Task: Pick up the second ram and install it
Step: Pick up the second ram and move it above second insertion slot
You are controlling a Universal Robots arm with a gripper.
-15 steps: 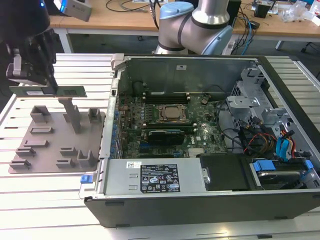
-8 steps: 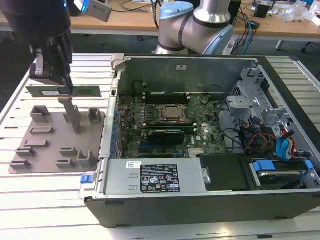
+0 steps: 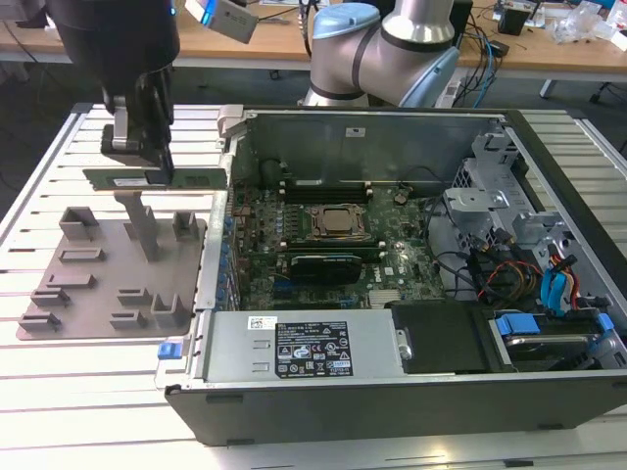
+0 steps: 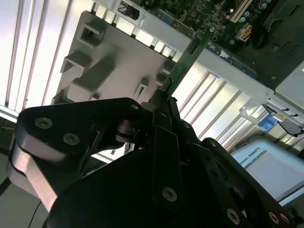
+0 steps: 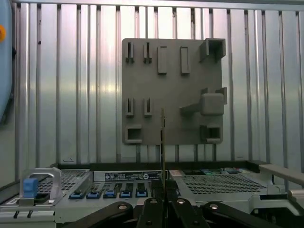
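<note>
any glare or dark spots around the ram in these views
Exterior view: even light, no glare on the second ram held by the gripper. Second wrist view: table slats blown out white, gripper a dark silhouette. First wrist view: flat light, gray tray evenly lit.

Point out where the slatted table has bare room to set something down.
In the exterior view, bare slats of the table lie below the gray holder tray, left of the computer case. Crowded: the tray's upright blocks, with the gripper holding the second ram above them, and the case's interior.
</note>
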